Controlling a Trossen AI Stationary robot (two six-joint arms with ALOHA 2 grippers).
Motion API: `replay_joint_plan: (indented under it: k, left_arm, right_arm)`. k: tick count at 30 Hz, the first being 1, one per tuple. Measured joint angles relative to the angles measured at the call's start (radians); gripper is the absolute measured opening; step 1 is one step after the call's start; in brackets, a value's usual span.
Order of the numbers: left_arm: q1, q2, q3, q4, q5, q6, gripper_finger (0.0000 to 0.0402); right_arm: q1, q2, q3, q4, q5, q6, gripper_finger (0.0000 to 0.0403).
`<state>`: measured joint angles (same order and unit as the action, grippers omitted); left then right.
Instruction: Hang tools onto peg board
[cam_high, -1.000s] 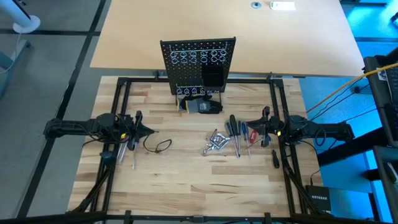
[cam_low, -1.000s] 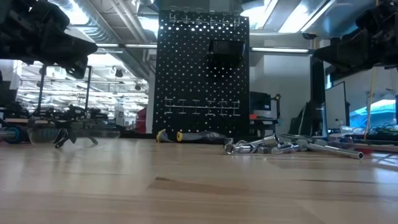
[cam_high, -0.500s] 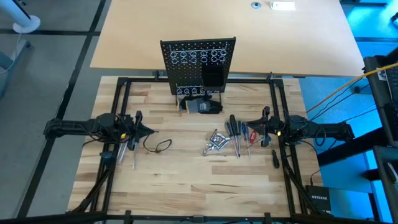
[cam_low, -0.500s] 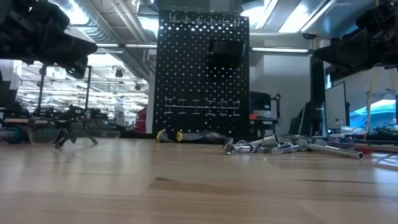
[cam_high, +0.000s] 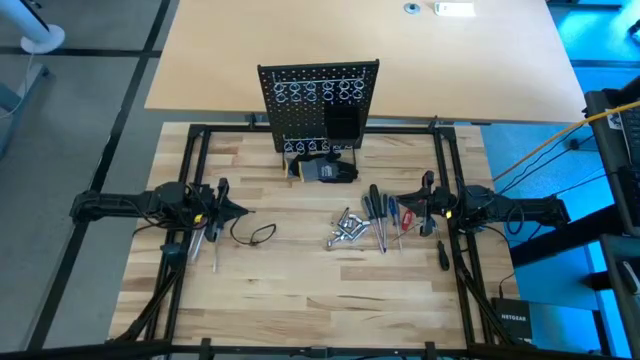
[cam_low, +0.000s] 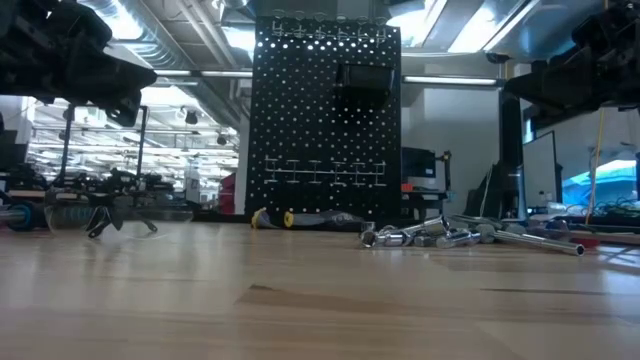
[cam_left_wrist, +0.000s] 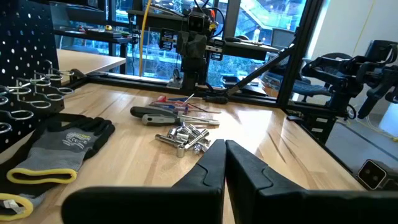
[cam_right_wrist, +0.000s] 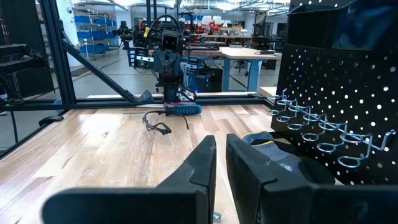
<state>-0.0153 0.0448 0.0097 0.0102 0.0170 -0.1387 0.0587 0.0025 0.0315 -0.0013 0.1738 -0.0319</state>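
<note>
Nothing hangs yet, judging by how things lie: the task looks unstarted.

The peg board (cam_high: 320, 105) stands upright at twelve o'clock on the butcher-block table (cam_high: 290, 290). Its pale ring holders (cam_high: 318, 92) in the top row all appear empty, and so does the black bin (cam_high: 342, 125) beneath them. In the right wrist view the rings show as bare wire loops with no shaft through any of them.

A grey glove bundle (cam_high: 325, 170) lies at the board's foot, not a task item.

The left gripper (cam_high: 240, 210) sits at nine o'clock, fingers pressed fully together and holding nothing. The right gripper (cam_high: 398, 207) sits at three o'clock, fingers drawn to a narrow slit with nothing between them, its tips just beside the tools.

The screwdrivers (cam_high: 383, 215) lie flat in a loose row slightly right of table centre, handles toward the board. Another dark tool (cam_high: 442, 257) lies apart at four o'clock by the frame rail. The small silver metal pieces (cam_high: 345, 230) are heaped just left of the screwdrivers.

A pair of safety glasses (cam_high: 255, 234) rests near the left gripper.

Every tool remains to be lifted and hung.
</note>
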Motion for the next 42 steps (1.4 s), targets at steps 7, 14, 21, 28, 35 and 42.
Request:
replay_joint_plan:
  k: [7,14,21,28,35,42]
  left_arm:
    - [0.000,0.000,0.000,0.000,0.000,0.000,0.0000]
    - [0.000,0.000,0.000,0.000,0.000,0.000,0.0000]
    - [0.000,0.000,0.000,0.000,0.000,0.000,0.0000]
    - [0.000,0.000,0.000,0.000,0.000,0.000,0.0000]
    - [0.000,0.000,-0.001,0.017,0.003,0.008,0.0000]
    - [0.003,-0.001,-0.001,0.031,-0.002,-0.223,0.0000]
  right_arm:
    - [0.000,0.000,0.000,0.000,0.000,0.000,0.0040]
    - [0.000,0.000,0.000,0.000,0.000,0.000,0.0040]
    - [0.000,0.000,0.000,0.000,0.000,0.000,0.0040]
    - [0.000,0.000,0.000,0.000,0.000,0.000,0.0040]
    - [0.000,0.000,0.000,0.000,0.000,0.000,0.0040]
    - [0.000,0.000,0.000,0.000,0.000,0.000,0.0040]
